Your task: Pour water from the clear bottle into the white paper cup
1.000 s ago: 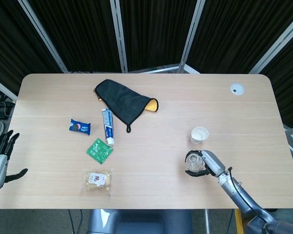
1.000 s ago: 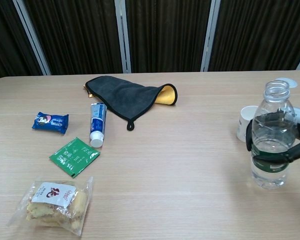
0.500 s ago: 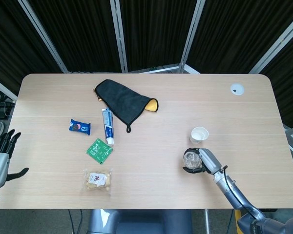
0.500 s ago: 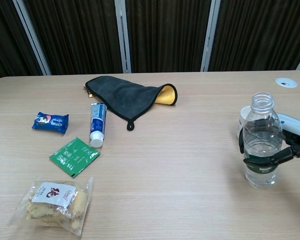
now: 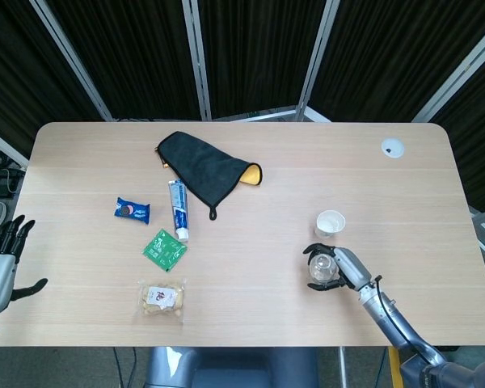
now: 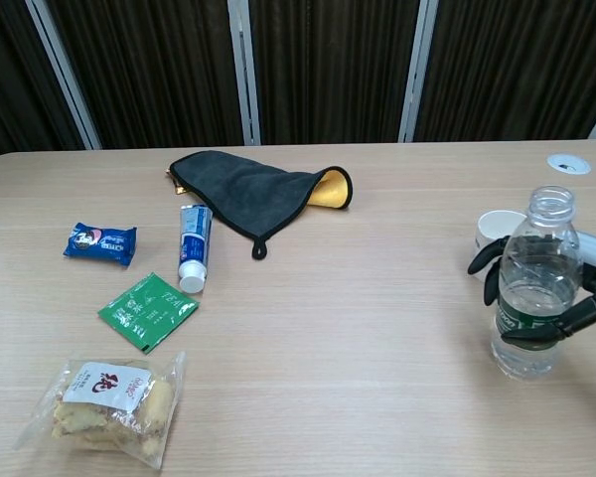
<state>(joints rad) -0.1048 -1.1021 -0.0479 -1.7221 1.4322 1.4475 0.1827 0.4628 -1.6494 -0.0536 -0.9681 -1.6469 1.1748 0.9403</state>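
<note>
The clear bottle (image 6: 536,288) stands upright and uncapped on the surface (image 6: 358,328), just in front of the white paper cup (image 6: 498,230). Your right robot hand (image 6: 566,298) is wrapped around its middle, fingers opening, so you seem to be letting go of it. Next, open fully, draw the hand away from the bottle. Your left robot hand (image 5: 2,255) hangs off the surface, fingers spread, holding nothing
</note>
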